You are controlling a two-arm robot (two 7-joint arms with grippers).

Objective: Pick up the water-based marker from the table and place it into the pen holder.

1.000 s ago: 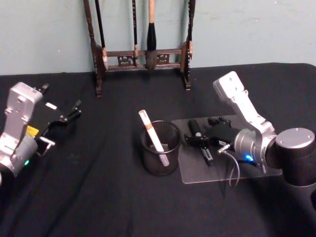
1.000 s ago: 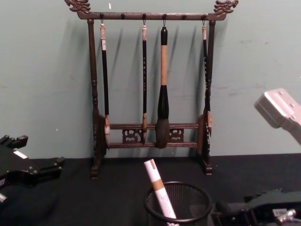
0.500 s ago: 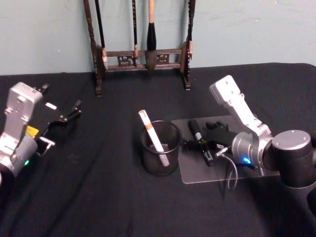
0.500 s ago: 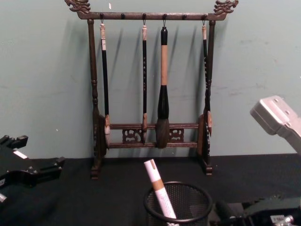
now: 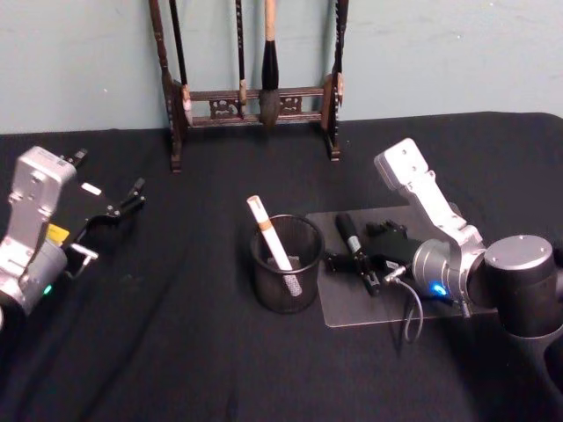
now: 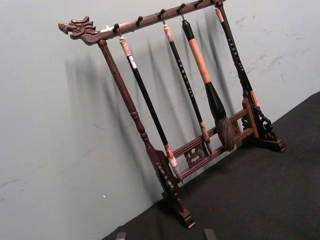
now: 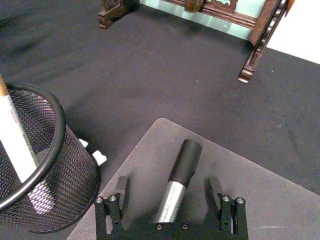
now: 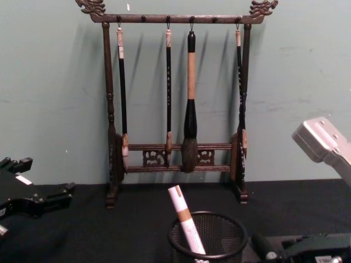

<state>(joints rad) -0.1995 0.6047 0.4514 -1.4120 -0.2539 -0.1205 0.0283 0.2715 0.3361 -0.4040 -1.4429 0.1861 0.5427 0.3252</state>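
The water-based marker [image 7: 179, 177], black-capped with a silver barrel, lies on a clear mat [image 7: 260, 195] to the right of the pen holder [image 5: 286, 280]. My right gripper [image 7: 168, 187] is open and low over the mat, one finger on each side of the marker's barrel. In the head view the marker [image 5: 350, 234] and the right gripper [image 5: 354, 262] sit close to the holder. A white marker with an orange band [image 5: 269, 232] stands tilted in the black mesh pen holder [image 8: 208, 240]. My left gripper [image 5: 104, 218] hangs open at the far left, nothing in it.
A tall dark wooden rack hung with calligraphy brushes [image 5: 255, 95] stands at the back against the green wall. The table is covered in black cloth [image 5: 176, 352]. The clear mat [image 5: 387, 303] lies flat beside the holder.
My right arm has shifted slightly left and lower, bringing its open fingers down around the marker. The left arm and the holder have not moved.
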